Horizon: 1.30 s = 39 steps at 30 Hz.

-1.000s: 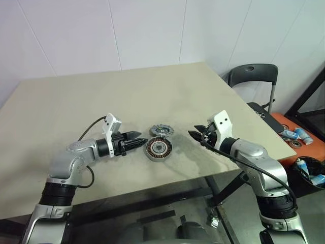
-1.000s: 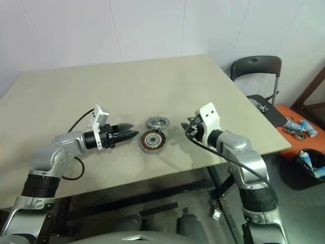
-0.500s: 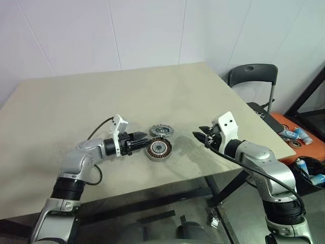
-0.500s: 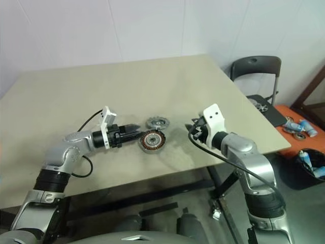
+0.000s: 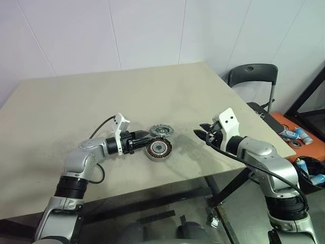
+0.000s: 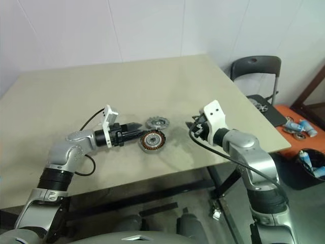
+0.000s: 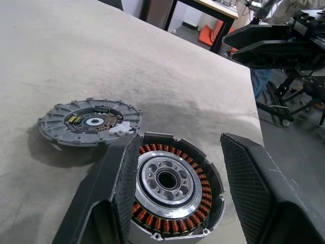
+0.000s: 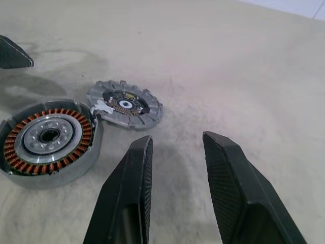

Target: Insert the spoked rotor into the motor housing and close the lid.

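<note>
The scene is evenly and brightly lit from overhead, without harsh glare. Soft, diffuse shadows are cast on the matte beige tabletop (image 5: 76, 101) beside the round copper-wound motor housing (image 7: 170, 185) and the flat dull grey notched lid (image 7: 89, 121). Close-up black gripper fingers (image 7: 254, 188) are rendered slightly soft; the background is blurred.

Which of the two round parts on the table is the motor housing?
Near the front middle of the beige table, between the two claws, lie two discs. The motor housing is the nearer one, ringed with coppery windings, unlike the flat grey lid behind.
</note>
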Available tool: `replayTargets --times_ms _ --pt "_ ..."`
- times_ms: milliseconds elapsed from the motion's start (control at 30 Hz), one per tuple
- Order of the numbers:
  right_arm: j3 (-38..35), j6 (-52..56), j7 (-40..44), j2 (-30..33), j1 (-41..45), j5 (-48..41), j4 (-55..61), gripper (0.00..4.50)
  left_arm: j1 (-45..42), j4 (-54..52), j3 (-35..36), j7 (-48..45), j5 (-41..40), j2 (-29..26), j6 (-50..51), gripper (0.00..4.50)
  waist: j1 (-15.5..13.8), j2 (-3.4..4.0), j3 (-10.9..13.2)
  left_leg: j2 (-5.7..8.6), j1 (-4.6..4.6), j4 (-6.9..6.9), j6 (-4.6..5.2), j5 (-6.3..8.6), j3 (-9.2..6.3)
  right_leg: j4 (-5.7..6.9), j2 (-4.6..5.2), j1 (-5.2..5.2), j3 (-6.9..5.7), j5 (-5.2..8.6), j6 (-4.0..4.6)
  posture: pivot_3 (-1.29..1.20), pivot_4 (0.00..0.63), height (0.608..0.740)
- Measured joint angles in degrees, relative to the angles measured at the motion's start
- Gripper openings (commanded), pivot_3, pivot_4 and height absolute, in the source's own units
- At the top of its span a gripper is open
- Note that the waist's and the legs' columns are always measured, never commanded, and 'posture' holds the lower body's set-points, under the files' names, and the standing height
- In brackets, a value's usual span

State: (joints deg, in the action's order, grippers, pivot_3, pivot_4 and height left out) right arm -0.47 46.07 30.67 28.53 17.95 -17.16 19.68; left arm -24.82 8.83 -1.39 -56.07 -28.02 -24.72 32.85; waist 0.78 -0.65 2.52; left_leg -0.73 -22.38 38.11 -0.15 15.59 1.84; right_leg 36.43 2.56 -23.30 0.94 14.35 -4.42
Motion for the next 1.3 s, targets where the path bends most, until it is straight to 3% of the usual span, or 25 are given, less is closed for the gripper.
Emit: replayTargets --times_ms 1300 --pt "2.08 -2.39 2.91 -0.37 1.23 -0.06 -3.05 1.63 2.63 -3.39 2.27 -0.05 -2.52 -1.57 1.82 2.7 0.0 0.0 0.0 -0.01 0.01 0.01 0.0 0.0 0.0 0.01 0.0 0.01 0.0 -0.01 -0.01 0.0 0.0 0.74"
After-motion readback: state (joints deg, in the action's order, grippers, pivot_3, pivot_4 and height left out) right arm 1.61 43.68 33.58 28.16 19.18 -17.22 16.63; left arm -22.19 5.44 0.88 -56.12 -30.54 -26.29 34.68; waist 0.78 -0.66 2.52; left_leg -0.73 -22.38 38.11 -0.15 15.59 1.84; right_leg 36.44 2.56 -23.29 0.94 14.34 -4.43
